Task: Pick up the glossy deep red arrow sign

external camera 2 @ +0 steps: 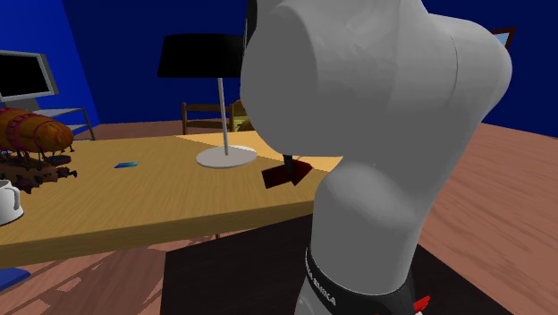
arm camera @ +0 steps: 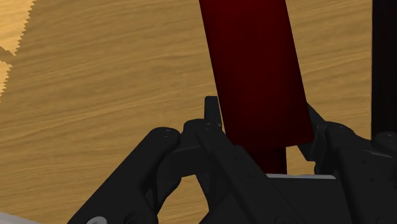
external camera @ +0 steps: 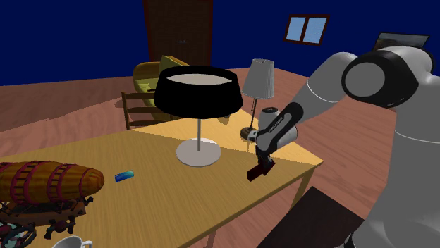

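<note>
Our claw (external camera: 266, 161) is clamped on the dark red arrow sign (external camera: 258, 171), one finger (arm camera: 212, 114) pressed against each side. The sign hangs over the table (external camera: 155, 201) toward the shoulder view's right end, near the foot of the black-shaded lamp (external camera: 199, 91). We judge the grip sits at one end, so the long free part could twist or slide out under a quick move, and a wide swing could knock the lamp. The wrist view cuts off the arrowhead, the arm's bulk covers part of the sign in the second exterior view, and we cannot tell whether it has cleared the tabletop.
</note>
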Robot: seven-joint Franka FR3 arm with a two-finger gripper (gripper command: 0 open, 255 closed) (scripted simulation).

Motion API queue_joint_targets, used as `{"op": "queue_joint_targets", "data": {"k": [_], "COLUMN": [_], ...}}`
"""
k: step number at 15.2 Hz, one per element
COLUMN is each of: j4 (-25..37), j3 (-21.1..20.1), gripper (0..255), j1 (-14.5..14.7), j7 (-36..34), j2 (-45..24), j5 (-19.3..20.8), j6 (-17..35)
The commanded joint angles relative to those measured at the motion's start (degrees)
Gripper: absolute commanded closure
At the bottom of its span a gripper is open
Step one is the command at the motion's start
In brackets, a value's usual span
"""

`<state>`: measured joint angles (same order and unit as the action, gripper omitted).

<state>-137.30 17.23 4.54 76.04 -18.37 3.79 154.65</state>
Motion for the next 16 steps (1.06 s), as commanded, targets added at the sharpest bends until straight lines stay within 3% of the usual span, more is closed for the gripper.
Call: {"op": "queue_joint_targets", "data": {"k": [1, 16], "j4": [-0.2, 0.0], "j3": [0.3, 2.0], "gripper": [255, 255], "j1": [0.2, 1.6], "j7": [-0.2, -1.8], "j2": [1.2, 11.1], "j5": [0.4, 4.0], "j6": [-1.0, -10.9]}}
